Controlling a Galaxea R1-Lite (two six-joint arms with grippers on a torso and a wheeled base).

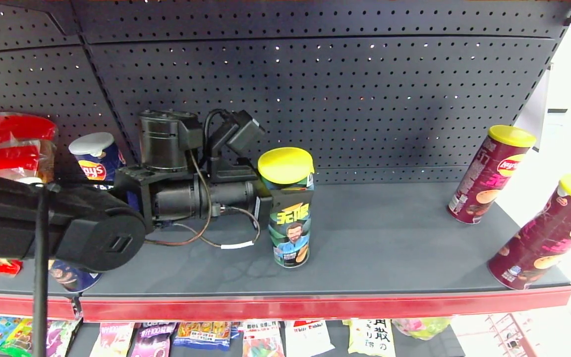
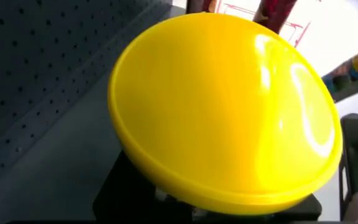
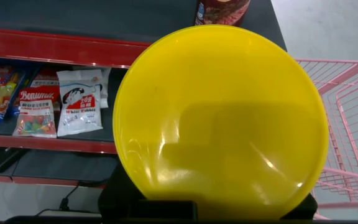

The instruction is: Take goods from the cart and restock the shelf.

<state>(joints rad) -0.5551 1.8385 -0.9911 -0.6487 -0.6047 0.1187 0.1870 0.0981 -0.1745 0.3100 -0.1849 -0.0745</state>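
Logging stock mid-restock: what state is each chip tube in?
Green cylindrical chip tube with yellow lid: upright, lidded, gripped by left pincer.
Rear maroon cylindrical tube: standing, lidded, free.
Front maroon cylindrical tube: standing, lidded, free.
Blue cylindrical tube with white lid: standing, lidded.
Yellow-lidded tube: lidded, held by right pincer.

Green can (image 1: 289, 218): green and teal body, yellow lettering, cartoon figure printed low, yellow lid.
Left tool (image 1: 288, 197): black.
Rear maroon can (image 1: 488, 176) and front maroon can (image 1: 543, 233): yellow lids, pink and yellow print.
Blue can (image 1: 98, 157): white lid.
Further can (image 3: 219, 118), seen lid-on: plain yellow.
Shelf (image 1: 389, 248): dark grey, red front lip.
Perforated back panel (image 1: 315, 89): dark grey.
Bags (image 1: 8, 139): red.
Cart (image 3: 353, 177): pink wire.
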